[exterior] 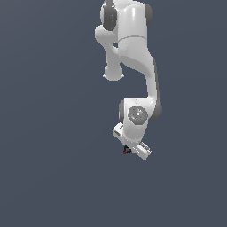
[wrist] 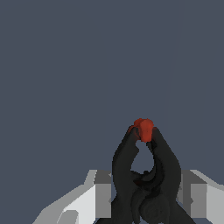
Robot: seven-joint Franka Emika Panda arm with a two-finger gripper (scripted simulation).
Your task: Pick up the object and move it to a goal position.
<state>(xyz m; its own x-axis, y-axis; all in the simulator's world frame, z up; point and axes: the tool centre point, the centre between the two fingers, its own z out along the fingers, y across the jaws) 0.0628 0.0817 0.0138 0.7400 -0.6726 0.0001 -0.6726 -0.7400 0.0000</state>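
Object (wrist: 146,175): small red, between the tips of two curved black fingers; gripper (exterior: 128,150) clamped around it.

Seemingly open space around gripper (exterior: 129,150)

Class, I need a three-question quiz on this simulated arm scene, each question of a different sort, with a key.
1. True or false: the small object sits between the fingers of the gripper.
2. Multiple choice: the object is A) blue, B) red, C) green.
3. Fill in: in the exterior view the gripper hangs at the ______ end of the white arm.

Key: 1 true; 2 B; 3 lower.
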